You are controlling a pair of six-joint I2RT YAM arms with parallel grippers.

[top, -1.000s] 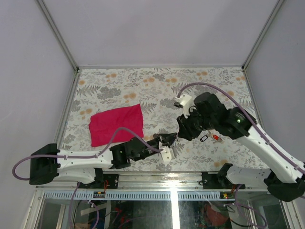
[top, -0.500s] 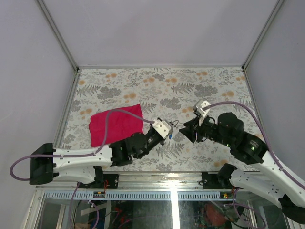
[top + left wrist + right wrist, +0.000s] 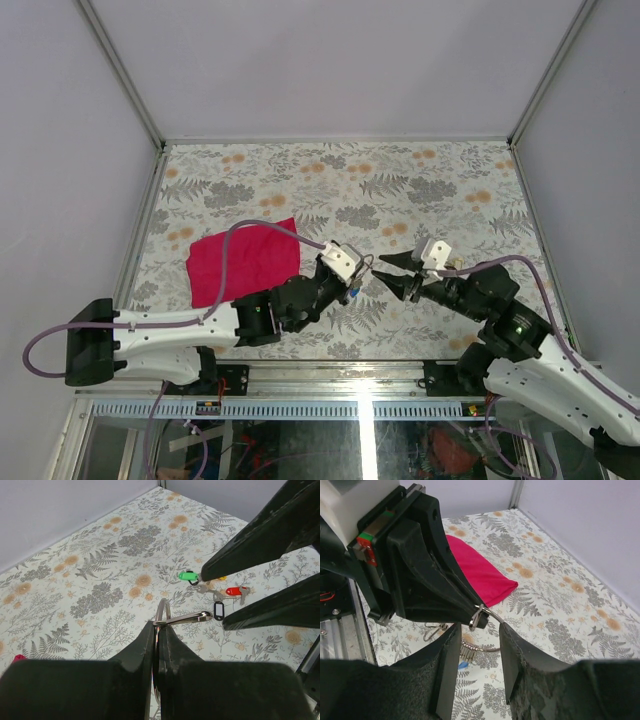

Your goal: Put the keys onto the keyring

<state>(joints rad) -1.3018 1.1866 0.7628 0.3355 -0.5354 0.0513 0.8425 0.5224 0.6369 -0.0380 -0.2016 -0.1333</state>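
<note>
My left gripper [image 3: 352, 272] is shut on the keyring [image 3: 163, 609], a thin silvery loop with a bent wire end, and holds it above the table. A blue key [image 3: 463, 664] and a toothed metal key hang from the keyring [image 3: 492, 613]. My right gripper [image 3: 384, 271] is open and faces the left one; in the right wrist view its jaws [image 3: 479, 630] stand either side of the ring without touching it. A green key [image 3: 187, 575], a red key [image 3: 233, 591] and a black tag [image 3: 218, 610] lie on the table below the right fingers [image 3: 260, 530].
The magenta cloth [image 3: 245, 260] lies flat on the floral table to the left of both grippers, and shows in the right wrist view [image 3: 480, 572]. A silver clasp [image 3: 431, 631] hangs beneath the left gripper. Grey walls enclose the table on three sides.
The left gripper has turned with the keyring and lifted it slightly. The right arm has turned its wrist and now points its open jaws at the ring.
</note>
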